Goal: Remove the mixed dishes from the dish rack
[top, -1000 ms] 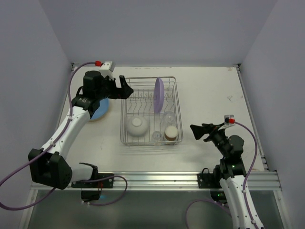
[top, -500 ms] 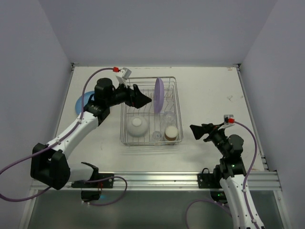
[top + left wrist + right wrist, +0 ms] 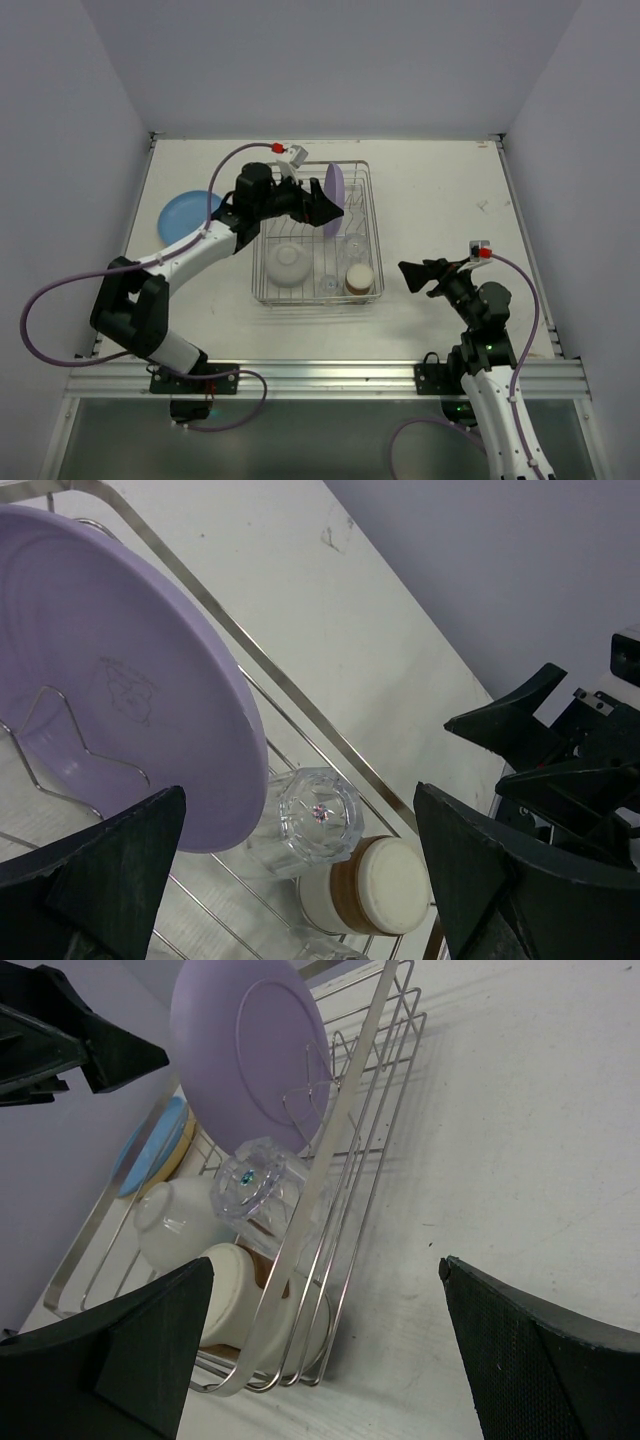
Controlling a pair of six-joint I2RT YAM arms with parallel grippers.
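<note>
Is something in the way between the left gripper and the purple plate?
Nothing visible is. The open left gripper is right at the purple plate, which stands upright among the wire prongs of the dish rack.

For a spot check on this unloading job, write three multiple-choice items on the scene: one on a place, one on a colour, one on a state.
1. Relative to the rack, where does the blue plate lie?
A. inside it
B. on the table, to its left
C. on the table, to its right

2. What colour is the upright plate in the rack?
A. purple
B. green
C. red

3. How is the left tool?
A. shut on the upright plate
B. shut on the rack's rim
C. open, holding nothing

Answers:
1 B: the overhead view shows it flat on the table off the rack's left side.
2 A: both wrist views show a purple disc standing among the prongs.
3 C: its wrist view shows the two fingers wide apart, gripping nothing.
</note>
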